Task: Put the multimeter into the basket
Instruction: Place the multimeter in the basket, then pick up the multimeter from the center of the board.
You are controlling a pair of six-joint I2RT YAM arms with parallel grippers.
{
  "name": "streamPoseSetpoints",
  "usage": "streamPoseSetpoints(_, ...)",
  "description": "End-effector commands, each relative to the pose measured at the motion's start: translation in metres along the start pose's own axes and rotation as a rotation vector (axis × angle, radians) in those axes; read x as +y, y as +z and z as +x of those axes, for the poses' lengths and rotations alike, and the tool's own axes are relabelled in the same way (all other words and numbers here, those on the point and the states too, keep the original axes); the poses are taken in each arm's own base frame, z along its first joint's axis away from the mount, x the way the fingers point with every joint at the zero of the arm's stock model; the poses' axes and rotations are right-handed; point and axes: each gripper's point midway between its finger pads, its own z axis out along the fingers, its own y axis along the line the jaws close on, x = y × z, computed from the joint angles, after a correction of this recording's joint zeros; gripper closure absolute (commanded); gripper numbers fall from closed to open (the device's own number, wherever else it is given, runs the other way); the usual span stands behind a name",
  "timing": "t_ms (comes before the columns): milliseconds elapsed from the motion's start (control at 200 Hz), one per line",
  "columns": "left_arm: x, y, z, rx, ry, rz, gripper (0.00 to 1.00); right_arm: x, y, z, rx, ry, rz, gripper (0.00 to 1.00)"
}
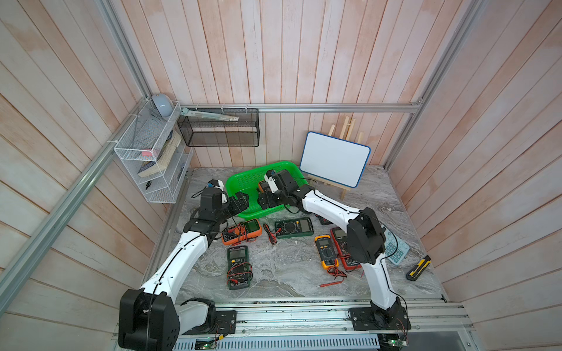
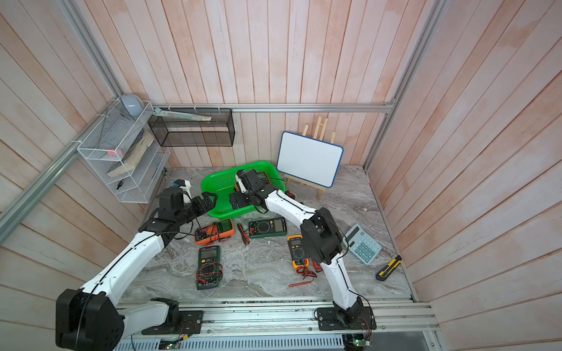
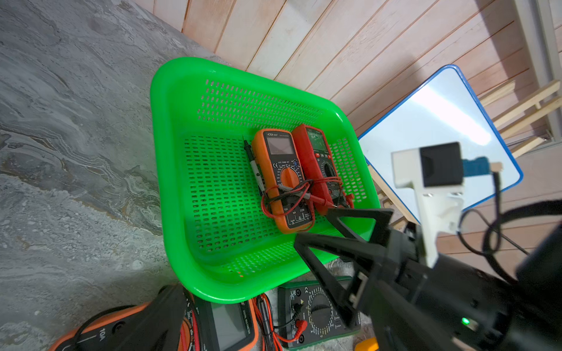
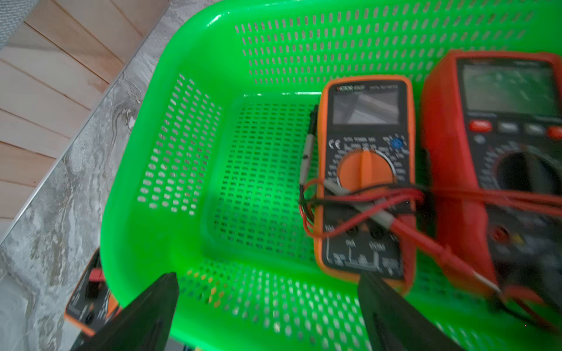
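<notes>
Inside the bright green perforated plastic basket (image 3: 165,188) at the far side, an orange multimeter (image 3: 284,179) and a red multimeter (image 3: 316,164) lie side by side, my right gripper (image 4: 267,278) and left gripper (image 1: 241,202) both hang spread and empty, and I judge several more multimeters (image 1: 294,228) on the grey marbled tabletop (image 1: 289,279) remain to be moved.

A whiteboard (image 1: 334,159) stands on a wooden easel (image 1: 349,127). A calculator (image 2: 363,244) and a yellow-black utility knife (image 2: 388,268) lie on the marble tabletop (image 1: 289,267). A white wire rack (image 1: 146,158) and black mesh bin (image 1: 219,129) hang on the walls.
</notes>
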Motion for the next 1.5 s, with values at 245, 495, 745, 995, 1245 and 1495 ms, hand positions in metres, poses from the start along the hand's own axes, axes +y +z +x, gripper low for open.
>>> streamPoseSetpoints(245,-0.022,-0.004,0.03,0.07,0.119,0.028,0.0,-0.064,-0.093,0.035,-0.101,0.163,0.104,0.02)
streamPoseSetpoints(495,-0.053,-0.002,0.06,0.131,0.149,0.103,0.0,-0.143,-0.15,0.117,-0.042,0.346,0.272,0.02)
streamPoseSetpoints(745,-0.072,0.002,0.089,0.186,0.14,0.156,0.0,-0.189,-0.19,0.183,0.009,0.506,0.429,0.02)
streamPoseSetpoints(995,-0.079,0.007,0.093,0.199,0.146,0.173,0.0,-0.219,-0.188,0.217,0.041,0.628,0.483,0.02)
streamPoseSetpoints(1245,-0.079,0.01,0.095,0.204,0.151,0.169,0.0,-0.225,-0.176,0.224,0.087,0.615,0.475,0.02)
streamPoseSetpoints(1495,-0.08,0.013,0.096,0.211,0.149,0.173,0.0,-0.231,-0.17,0.23,0.128,0.589,0.499,0.02)
